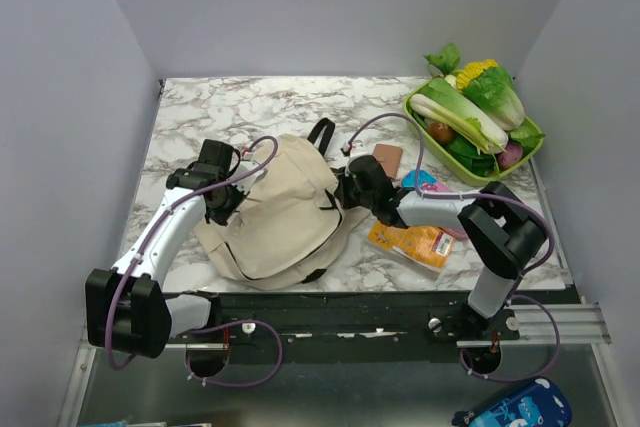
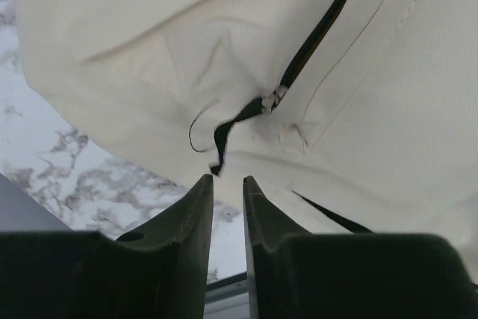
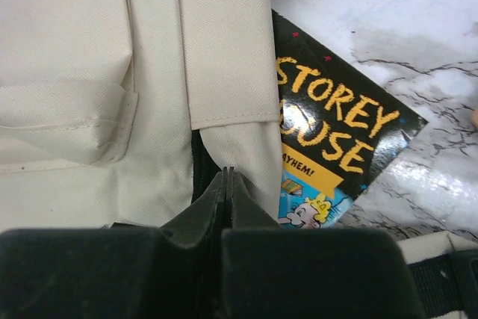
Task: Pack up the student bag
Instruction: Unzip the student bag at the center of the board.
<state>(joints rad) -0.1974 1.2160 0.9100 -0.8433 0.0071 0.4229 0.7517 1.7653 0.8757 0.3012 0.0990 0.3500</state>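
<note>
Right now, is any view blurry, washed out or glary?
Top external: even light, sharp throughout. Left wrist: left claw dark and blurred up close, student bag nearly washed out. Right wrist: right claw blurred, book title legible, sheen on the marble table.

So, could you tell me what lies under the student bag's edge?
A black book with yellow lettering pokes out from beneath the student bag; its remainder is hidden.

You look down on a white table (image 1: 250,107) veined in grey marble, boxed in by a plain pale back wall (image 1: 330,7), left wall (image 1: 60,97) and right wall (image 1: 600,77) under soft even light, with a black strip (image 1: 350,312) along its near edge and a dull grey metal surface (image 1: 340,392) below
</note>
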